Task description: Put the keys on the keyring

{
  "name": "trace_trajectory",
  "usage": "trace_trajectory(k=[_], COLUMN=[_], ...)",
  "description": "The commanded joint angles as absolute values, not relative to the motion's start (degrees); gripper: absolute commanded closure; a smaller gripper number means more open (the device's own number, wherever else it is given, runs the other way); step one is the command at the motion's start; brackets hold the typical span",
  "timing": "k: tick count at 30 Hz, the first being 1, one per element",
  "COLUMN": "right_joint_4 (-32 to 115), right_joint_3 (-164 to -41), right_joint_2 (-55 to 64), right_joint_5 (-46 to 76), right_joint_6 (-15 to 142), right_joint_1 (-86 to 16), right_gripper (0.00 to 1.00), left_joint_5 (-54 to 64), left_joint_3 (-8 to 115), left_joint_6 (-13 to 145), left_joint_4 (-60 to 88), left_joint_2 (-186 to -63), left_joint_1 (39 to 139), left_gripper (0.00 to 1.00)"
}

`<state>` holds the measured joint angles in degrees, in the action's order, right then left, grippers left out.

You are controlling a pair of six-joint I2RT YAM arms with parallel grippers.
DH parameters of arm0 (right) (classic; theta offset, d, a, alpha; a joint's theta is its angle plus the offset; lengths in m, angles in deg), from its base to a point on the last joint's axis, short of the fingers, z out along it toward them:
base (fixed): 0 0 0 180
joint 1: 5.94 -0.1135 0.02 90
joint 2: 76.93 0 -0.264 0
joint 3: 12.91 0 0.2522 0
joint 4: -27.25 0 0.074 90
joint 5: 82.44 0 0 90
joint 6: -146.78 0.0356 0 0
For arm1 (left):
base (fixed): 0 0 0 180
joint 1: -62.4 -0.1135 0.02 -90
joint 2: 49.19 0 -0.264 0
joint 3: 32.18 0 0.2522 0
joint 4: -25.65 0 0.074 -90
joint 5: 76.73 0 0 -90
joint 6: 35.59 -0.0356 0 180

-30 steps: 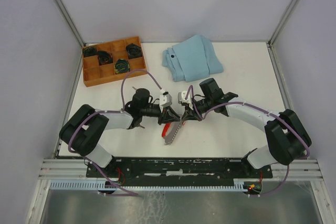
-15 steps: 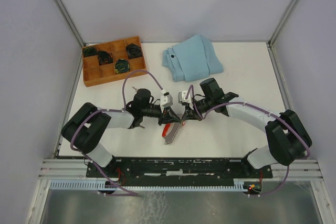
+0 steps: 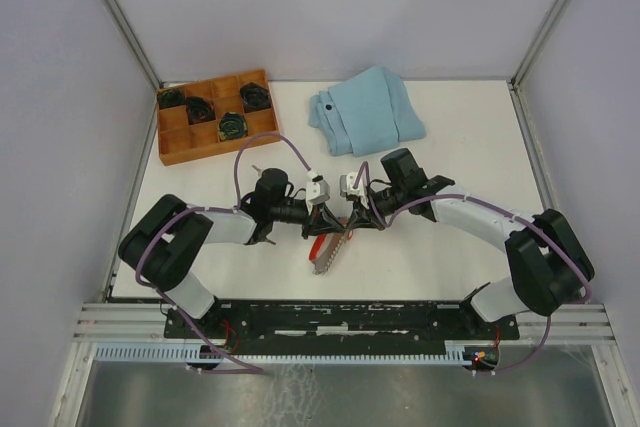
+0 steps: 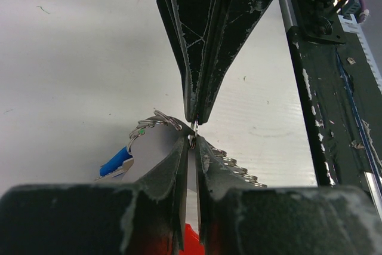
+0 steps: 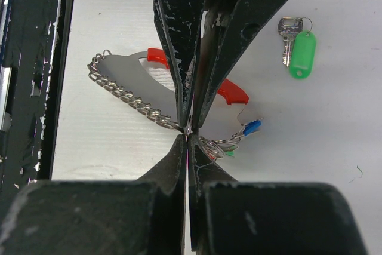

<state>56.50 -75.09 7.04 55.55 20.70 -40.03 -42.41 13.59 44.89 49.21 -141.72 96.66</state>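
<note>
- Your left pincer (image 4: 192,143) and right pincer (image 5: 188,140) meet tip to tip over the white worktop (image 3: 450,257).
- The red curved plastic keyring (image 5: 156,56), with its dense row of small silvery metal loops, is held up off the worktop at the pincer tips. Its red strip runs out on either side of the tips.
- Right pincer: fingers pressed together, tips pinching one small silvery loop (image 4: 194,128) of that row.
- Left pincer: fingers nearly together with only a thin slit between them, tips at that same loop. You cannot tell from these views whether it actually grips the loop.
- A key with a blue oblong plastic tag (image 5: 252,127) hangs among the loops just beside the pincer tips.
- A small silver key with a green oblong plastic tag (image 5: 301,55) lies flat on the worktop, apart from the keyring. It is on the far side of the pincer tips, away from the arm bases.
- An orange wooden compartment tray (image 3: 213,142) with dark items in some cells sits well beyond the left pincer, near the far left corner.
- A folded light-blue cloth (image 3: 365,112) lies well beyond the right pincer, near the far edge.
</note>
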Motion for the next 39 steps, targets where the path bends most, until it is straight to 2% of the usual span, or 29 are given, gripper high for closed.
trace_trajectory(k=[1,10,17,20,23,29,30,31,32,39], right_joint_4=[54.6,54.6,55.0,53.7,50.2,43.0,43.7,44.6,45.5,55.4], right_joint_3=[-77.9,-78.1,-78.0,-77.5,-75.6,-72.7,-72.9,-73.3,-73.7,-76.7], right_joint_2=[5.5,5.7,5.3,4.0,1.1,-6.1,-7.4,-8.4,-9.5,-14.5], right_joint_5=[58.7,58.5,57.2,54.8,51.6,37.7,35.1,33.1,30.8,3.3], right_joint_6=[21.1,21.2,21.4,23.3,27.1,39.1,40.5,42.2,44.0,63.6], right_joint_1=[-40.5,-40.8,-40.7,-40.8,-40.7,-40.7,-40.8,-40.7,-40.7,-40.6], right_gripper=[0.99,0.99,0.98,0.85,0.68,0.36,0.27,0.06,0.01,0.00], left_joint_5=[-43.0,-43.0,-41.7,-38.8,-33.7,-24.9,-23.5,-22.2,-20.8,-11.6], left_joint_3=[15.4,15.1,14.5,14.1,13.4,13.0,13.0,12.9,12.8,11.7], left_joint_6=[46.1,47.8,47.8,46.2,44.4,43.8,44.2,44.7,45.1,48.2], left_joint_4=[51.5,54.3,54.7,52.6,50.3,46.8,46.5,46.5,46.5,46.3], left_joint_2=[-142.3,-142.7,-142.0,-140.7,-138.3,-134.2,-133.8,-133.4,-133.1,-130.4], left_joint_1=[97.1,97.4,97.4,97.4,97.4,97.4,97.4,97.5,97.5,98.0], left_gripper=[0.85,0.86,0.97,0.97,0.97,0.97,0.97,0.97,0.97,0.97])
